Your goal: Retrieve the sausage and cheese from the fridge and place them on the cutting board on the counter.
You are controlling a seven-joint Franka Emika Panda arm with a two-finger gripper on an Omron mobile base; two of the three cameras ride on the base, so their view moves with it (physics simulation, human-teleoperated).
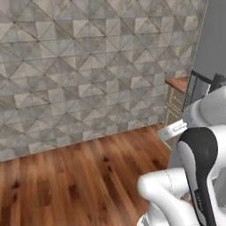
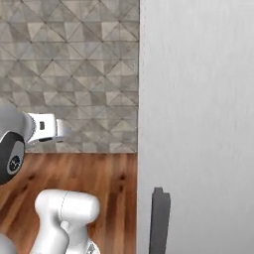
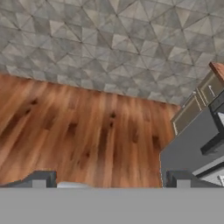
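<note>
The tall light-grey fridge [image 2: 198,99] stands close on my right, with a dark vertical handle [image 2: 159,218] low on its front. Its grey body [image 1: 212,39] also rises at the right edge of the left base view. In the hand view the fridge [image 3: 192,142] lies at the lower right. My gripper [image 3: 110,181] is open and holds nothing; its fingertips [image 3: 39,179] stand wide apart over the wooden floor. A corner of the reddish-brown counter [image 1: 178,82] sits beyond the fridge. The sausage, the cheese and the cutting board are out of view.
A grey tiled wall [image 1: 88,66] runs across the back. Bare wooden floor [image 1: 79,176] stretches to the left of the fridge. Beige cabinet drawers [image 1: 173,106] sit under the counter corner. My white arm [image 1: 198,176] rises beside the fridge.
</note>
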